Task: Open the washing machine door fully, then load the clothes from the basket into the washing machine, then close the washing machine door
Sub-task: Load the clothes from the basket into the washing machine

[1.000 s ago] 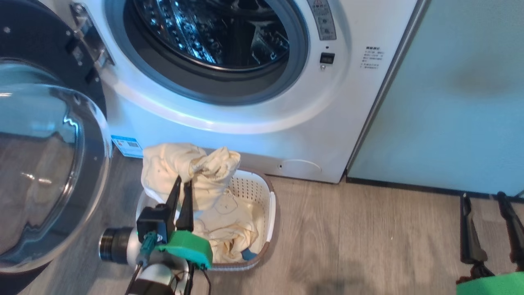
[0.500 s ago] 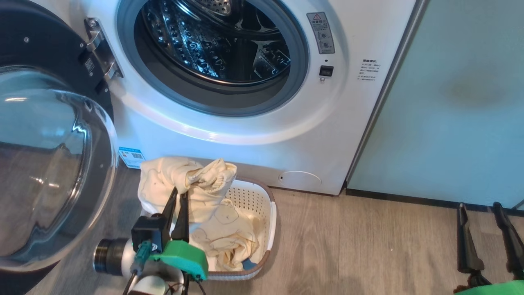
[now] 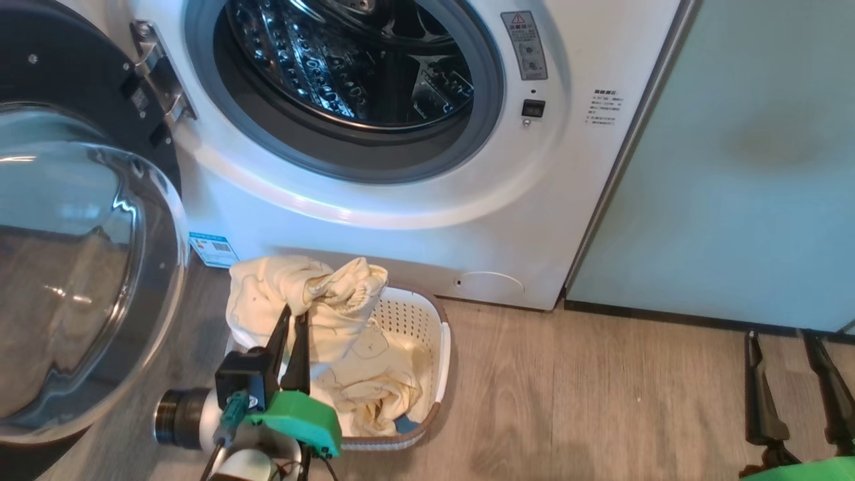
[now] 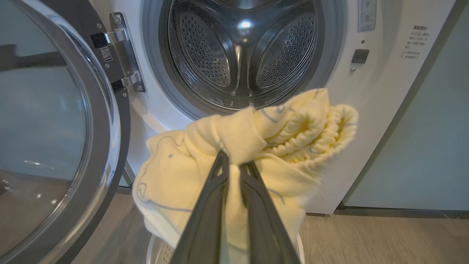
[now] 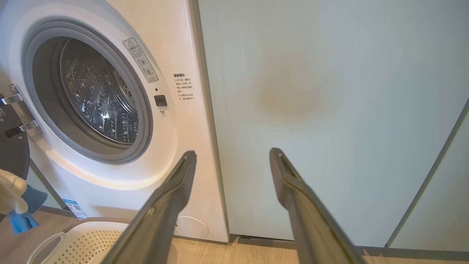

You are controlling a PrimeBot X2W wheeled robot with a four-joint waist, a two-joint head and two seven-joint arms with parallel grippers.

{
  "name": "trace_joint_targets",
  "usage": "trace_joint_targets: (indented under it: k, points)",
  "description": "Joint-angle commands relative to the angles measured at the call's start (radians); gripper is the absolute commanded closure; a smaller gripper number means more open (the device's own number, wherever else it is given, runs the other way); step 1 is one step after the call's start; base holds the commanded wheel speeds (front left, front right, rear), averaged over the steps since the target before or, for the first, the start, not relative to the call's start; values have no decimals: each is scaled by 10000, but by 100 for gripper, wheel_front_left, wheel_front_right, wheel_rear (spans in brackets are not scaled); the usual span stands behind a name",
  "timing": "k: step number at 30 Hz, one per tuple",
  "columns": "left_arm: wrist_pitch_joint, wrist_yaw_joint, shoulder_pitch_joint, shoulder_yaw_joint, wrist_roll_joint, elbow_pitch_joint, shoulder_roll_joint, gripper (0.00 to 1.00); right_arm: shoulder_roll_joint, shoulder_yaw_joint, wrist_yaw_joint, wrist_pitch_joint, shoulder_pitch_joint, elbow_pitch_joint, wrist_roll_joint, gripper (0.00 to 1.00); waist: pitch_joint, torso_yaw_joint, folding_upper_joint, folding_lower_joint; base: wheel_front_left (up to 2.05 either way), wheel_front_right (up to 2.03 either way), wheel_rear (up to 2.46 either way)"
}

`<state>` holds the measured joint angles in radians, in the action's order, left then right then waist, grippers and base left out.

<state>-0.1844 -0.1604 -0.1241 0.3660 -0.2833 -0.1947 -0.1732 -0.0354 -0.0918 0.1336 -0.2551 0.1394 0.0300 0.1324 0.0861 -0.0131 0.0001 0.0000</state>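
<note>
Wood floor [image 3: 601,401]; clothes [image 3: 334,294] pinched in left pincer [image 3: 297,312] above basket [image 3: 444,347]

Showed bright, even indoor light throughout. Caught a bluish-white glare band on the washing machine [image 3: 401,227] under the drum mouth [image 3: 374,172], sharp glints off the steel drum [image 3: 347,60], and room reflections in the washing machine door [image 3: 80,280] glass. Left a soft shadow on the floor [image 3: 568,401] right of the basket [image 3: 446,347]. Bowed straight lines near both wrist views' edges; rendered the head view slightly soft
</note>
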Motion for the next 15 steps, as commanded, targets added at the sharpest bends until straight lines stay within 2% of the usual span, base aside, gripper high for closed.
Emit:
trace_joint_targets:
  k: [1,15]
  points:
    - [-41,-46,-445,-317,-79,346,-194,100,-149,232,-29,-67,-325,349,93,0,65,-26,-1,0,0,0,0]
    - [5,237,-2246,-440,-244,-348,-196,100,-149,394,-29,-67,-994,733,436,0,1639,-736,-1,0,0,0,0]
